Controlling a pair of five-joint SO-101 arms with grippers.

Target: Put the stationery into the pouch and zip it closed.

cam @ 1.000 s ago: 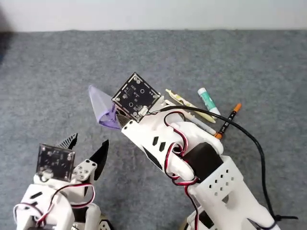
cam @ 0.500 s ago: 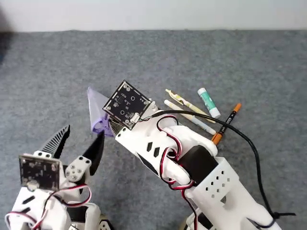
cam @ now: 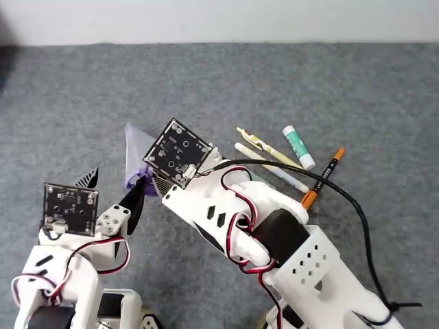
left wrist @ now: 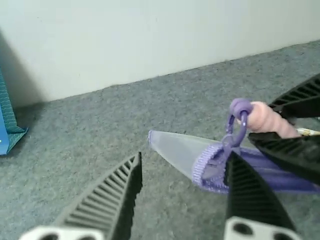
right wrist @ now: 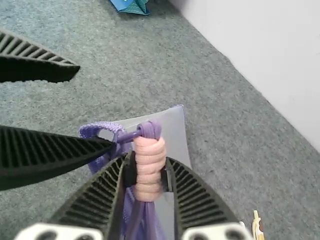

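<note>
Both raised by pouch (cam: 137, 147): right end effector (right wrist: 147, 167) clenched on pink pull (right wrist: 149, 150), left end effector (left wrist: 184, 161) released.

- One purple pouch (cam: 137, 152).
- One pink coiled pull (right wrist: 148, 167) on the pouch's zipper.
- Three pens: a cream pen (cam: 264, 145), a white pen (cam: 295, 181) and an orange-and-black pen (cam: 324, 175).
- One green-and-white glue stick (cam: 298, 147).
- Two grippers: the left gripper (left wrist: 185, 160) and the right gripper (right wrist: 146, 160).
- One blue object (left wrist: 7, 125) by the wall.

Left hand (left wrist: 184, 161) spread wide — right hand (right wrist: 146, 167) pinched tight
</note>
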